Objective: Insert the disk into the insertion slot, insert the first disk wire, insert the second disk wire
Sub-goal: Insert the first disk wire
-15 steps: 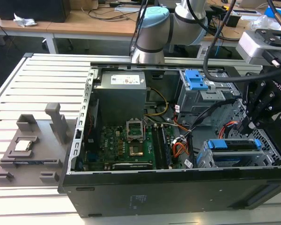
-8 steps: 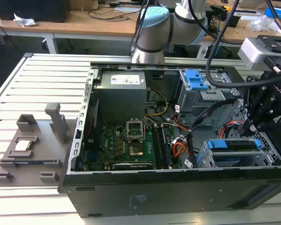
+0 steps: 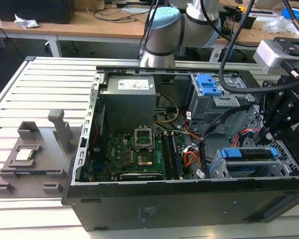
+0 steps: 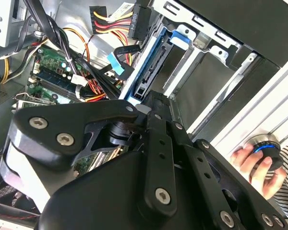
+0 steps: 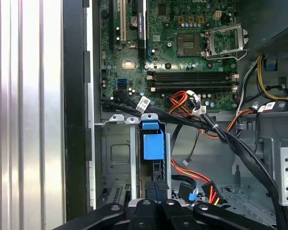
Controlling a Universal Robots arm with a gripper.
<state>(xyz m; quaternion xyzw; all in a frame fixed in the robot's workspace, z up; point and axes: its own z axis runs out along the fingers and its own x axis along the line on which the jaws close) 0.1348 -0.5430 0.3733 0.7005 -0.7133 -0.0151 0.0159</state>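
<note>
The disk point(image 3: 249, 153), its blue carrier showing, sits inside the insertion slot point(image 3: 220, 172), a silver perforated cage at the case's front on the exterior view's right. In the first wrist view the carrier's blue tab point(image 5: 151, 143) stands between the cage walls point(image 5: 116, 153). The second wrist view shows the disk's edge point(image 4: 151, 67) in the cage. My gripper point(image 3: 271, 133) hangs just above the disk's end, and its black linkages point(image 5: 153, 211) cover that end. A black connector on red and yellow wires point(image 5: 209, 188) lies loose beside the cage, also seen hanging point(image 4: 139, 19) near the disk.
The open computer case point(image 3: 189, 199) holds a motherboard point(image 3: 132, 154), a power supply point(image 3: 127, 97) and a taller grey bay with a blue latch point(image 3: 208, 85). Thick black cables point(image 5: 240, 148) cross the case. A person's hand point(image 4: 257, 165) grips a knob outside it. Grey fixtures point(image 3: 30, 154) stand on the table.
</note>
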